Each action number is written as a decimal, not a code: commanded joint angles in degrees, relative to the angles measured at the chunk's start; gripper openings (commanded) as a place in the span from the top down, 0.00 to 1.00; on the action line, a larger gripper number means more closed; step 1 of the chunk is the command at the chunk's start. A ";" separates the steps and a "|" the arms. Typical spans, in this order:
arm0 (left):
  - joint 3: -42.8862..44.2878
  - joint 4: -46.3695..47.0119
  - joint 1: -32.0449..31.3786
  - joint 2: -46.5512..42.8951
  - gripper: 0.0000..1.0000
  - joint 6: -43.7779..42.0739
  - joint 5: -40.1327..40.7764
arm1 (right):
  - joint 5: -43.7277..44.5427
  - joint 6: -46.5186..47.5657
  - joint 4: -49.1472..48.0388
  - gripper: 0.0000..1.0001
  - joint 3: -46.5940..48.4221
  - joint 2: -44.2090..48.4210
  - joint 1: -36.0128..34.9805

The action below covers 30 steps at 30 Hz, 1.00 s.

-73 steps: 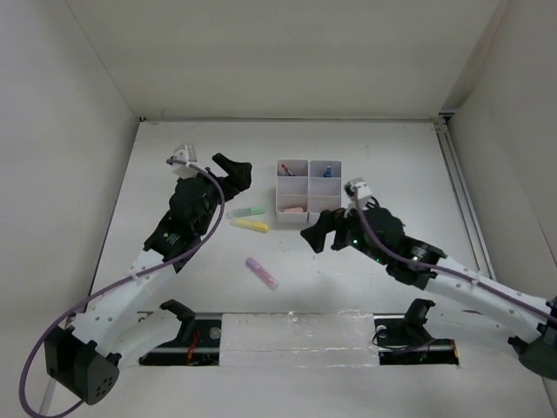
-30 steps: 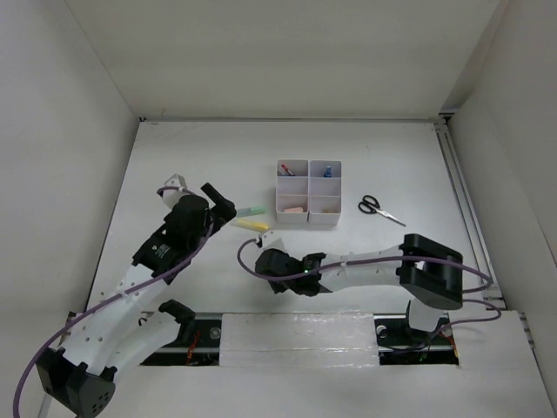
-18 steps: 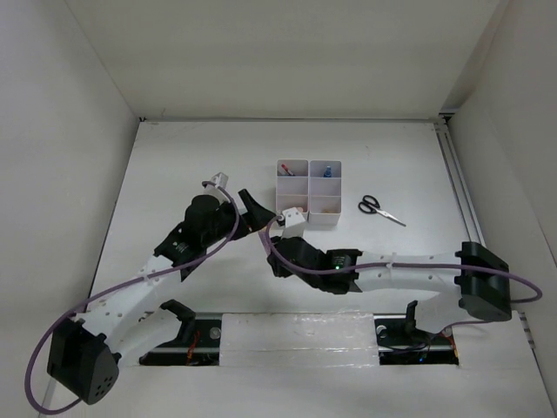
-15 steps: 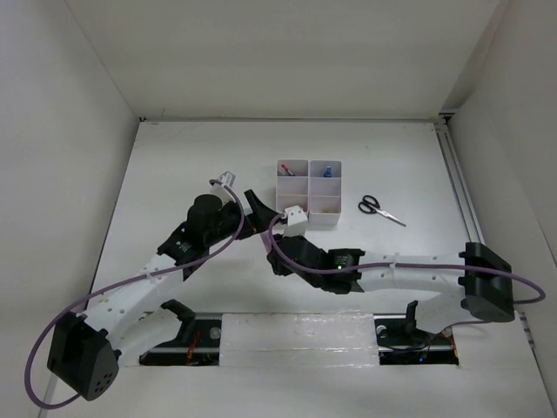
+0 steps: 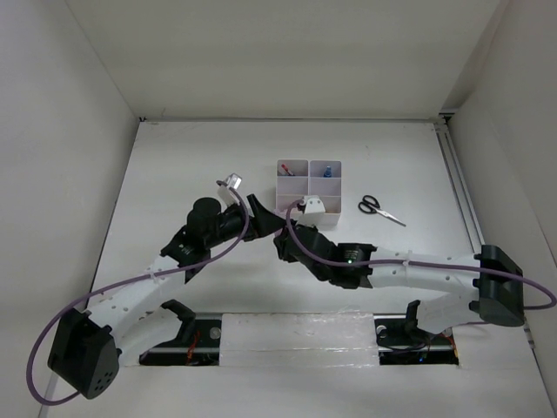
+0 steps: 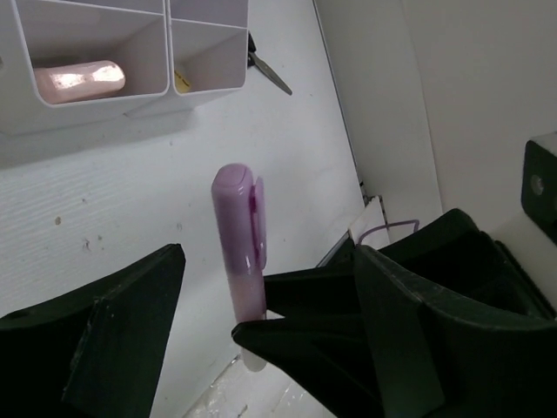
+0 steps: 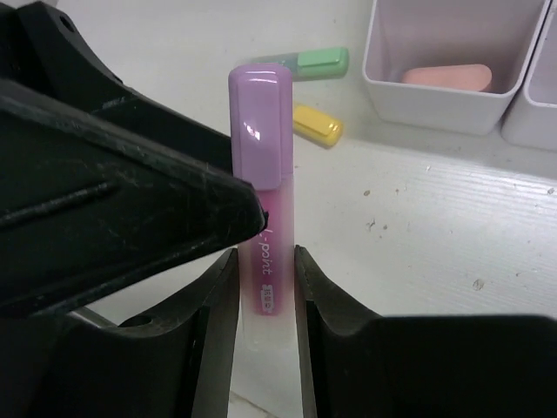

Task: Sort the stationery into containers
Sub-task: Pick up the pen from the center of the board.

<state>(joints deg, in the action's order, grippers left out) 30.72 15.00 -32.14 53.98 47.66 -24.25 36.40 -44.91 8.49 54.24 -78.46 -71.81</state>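
From above, the left gripper [image 5: 265, 219] and right gripper [image 5: 282, 239] meet nose to nose just in front of the white tray [image 5: 309, 179]. Their black bodies hide whatever sits between them, and the scissors [image 5: 380, 209] lie apart on the table [image 5: 191, 165] to the tray's right. The left wrist view shows what that is. The pink highlighter [image 6: 238, 235] is held off the table with its cap end free, pinched low on the barrel from the far side. The left fingers [image 6: 113, 340] stand wide on either side of it, with a gap to each. Beyond it, one tray compartment holds the beige eraser [image 6: 78, 80]. In the right wrist view the right fingers [image 7: 213, 331] are clamped narrow on the barrel. Whether the left finger beside the cap touches it I cannot tell. A green highlighter [image 7: 313, 61] and a yellow highlighter [image 7: 318, 124] lie on the table beyond. This reads as a mid-air hand-off, so next the left fingers need to close squarely on the upper barrel before the right lets go. The table is plain matte white, lightly speckled, boxed in by bare white walls [image 5: 287, 52].
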 commanded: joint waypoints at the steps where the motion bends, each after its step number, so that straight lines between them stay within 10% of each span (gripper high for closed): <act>1: -0.84 4.16 -0.03 0.25 0.27 -0.02 -2.38 | 2.27 -1.41 -2.43 1.00 -0.10 1.64 0.71; 10: 1.79 7.76 -0.03 5.96 1.00 -0.02 -4.93 | -2.21 2.19 -9.19 1.00 -3.09 4.19 0.71; 21: 5.14 15.75 -0.64 10.62 1.00 -3.70 -7.91 | -4.50 6.58 -15.16 0.90 -8.79 13.06 0.71; 24: 7.33 17.25 -3.44 12.11 1.00 -6.77 -5.03 | -4.50 7.72 -15.17 0.65 -10.20 15.96 0.71; 26: 9.44 17.25 -5.20 12.99 1.00 -8.54 -2.92 | -4.50 8.25 -15.17 0.27 -10.73 17.62 0.71; 30: 13.13 17.25 -5.83 16.42 1.00 -11.09 1.47 | -1.95 7.65 -11.85 0.07 -11.79 20.62 0.71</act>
<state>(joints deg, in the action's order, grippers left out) 40.10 28.25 -37.93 69.38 41.15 -27.81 33.91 -37.50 -1.65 42.78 -60.34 -70.70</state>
